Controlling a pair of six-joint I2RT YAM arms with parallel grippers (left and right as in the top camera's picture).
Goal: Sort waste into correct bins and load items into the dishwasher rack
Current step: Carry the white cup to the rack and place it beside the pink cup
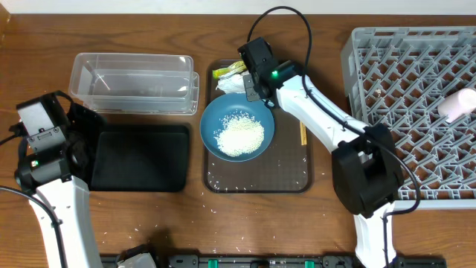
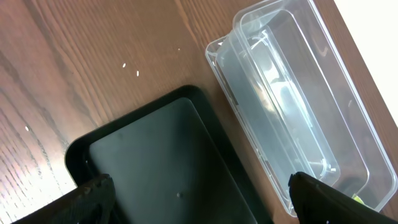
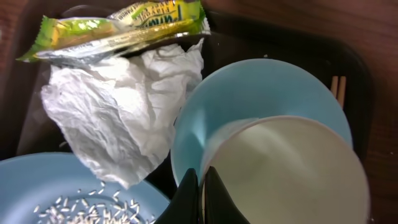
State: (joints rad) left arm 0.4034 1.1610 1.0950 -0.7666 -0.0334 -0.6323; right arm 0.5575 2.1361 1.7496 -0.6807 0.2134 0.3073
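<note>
We start with the grey dishwasher rack (image 1: 416, 112) at the right edge of the table; a pink cup (image 1: 457, 105) lies in it near its far right side. The brown tray (image 1: 256, 184) sits mid-table. Left of it are the clear tub (image 1: 134, 82) and, nearer us, the black tray (image 1: 141, 158), both with nothing in them that we can make out. The left gripper (image 2: 202, 200) hangs over the black tray with its jaws spread wide, grasping nothing.

On the brown tray the large blue bowl (image 1: 238, 126) holds a heap of rice (image 1: 239, 136). Behind it a small light-blue bowl (image 3: 261, 87) cradles the white cup (image 3: 292, 174). The right gripper (image 3: 202, 193) is clenched on that cup's left rim. Beside these bowls lies the crumpled tissue (image 3: 118, 118), with the yellow-green wrapper (image 3: 118, 25) touching its far edge. The chopsticks (image 1: 303, 134) lie along the tray's right side. A few stray grains (image 1: 223, 180) dot the tray and the table.
</note>
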